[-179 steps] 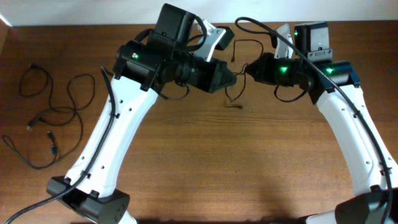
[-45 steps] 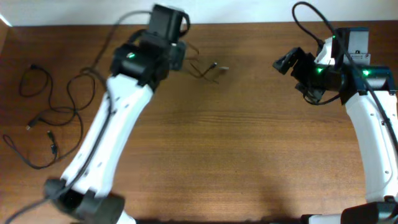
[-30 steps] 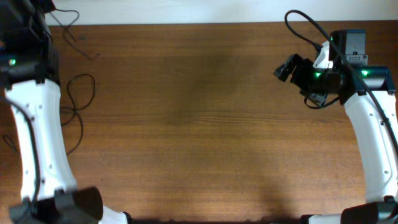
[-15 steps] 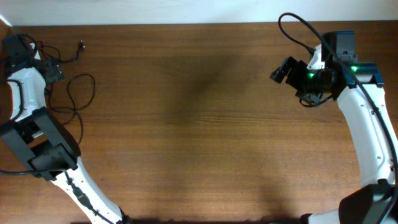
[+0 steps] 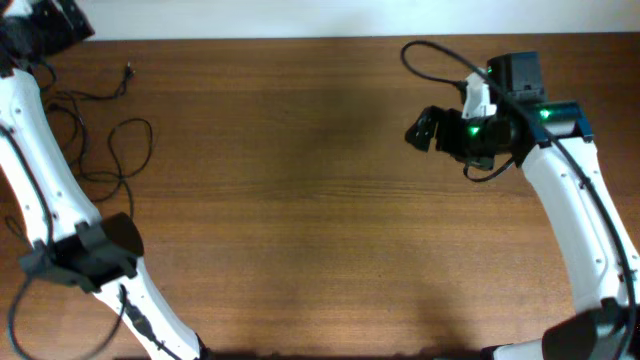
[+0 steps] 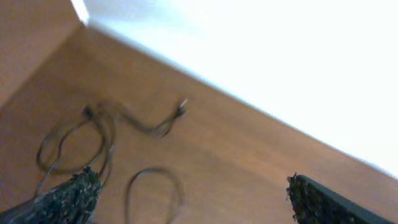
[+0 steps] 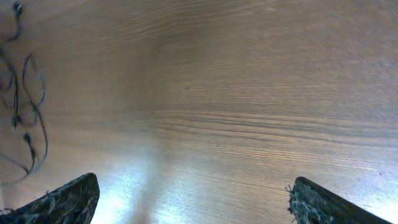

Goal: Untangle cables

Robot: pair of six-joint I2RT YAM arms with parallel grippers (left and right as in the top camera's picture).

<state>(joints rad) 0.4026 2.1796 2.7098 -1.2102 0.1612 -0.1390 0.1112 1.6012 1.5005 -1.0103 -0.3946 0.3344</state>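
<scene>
Jaws spread wide on left gripper (image 6: pixel 193 194) and right gripper (image 7: pixel 193 194), nothing held. Left arm (image 5: pixel 45 170) stretched to far left corner of table (image 5: pixel 300 210); right arm (image 5: pixel 570 215) bent inward near far right edge, well apart from cables (image 5: pixel 122 150) strewn loosely along left edge.

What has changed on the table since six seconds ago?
The left gripper carried one thin black cable from the far middle of the brown wooden table to its far left corner and let it go; it is open now. The right gripper drew back to the right, open and empty. The other thin black cables at the left stayed in place.
</scene>
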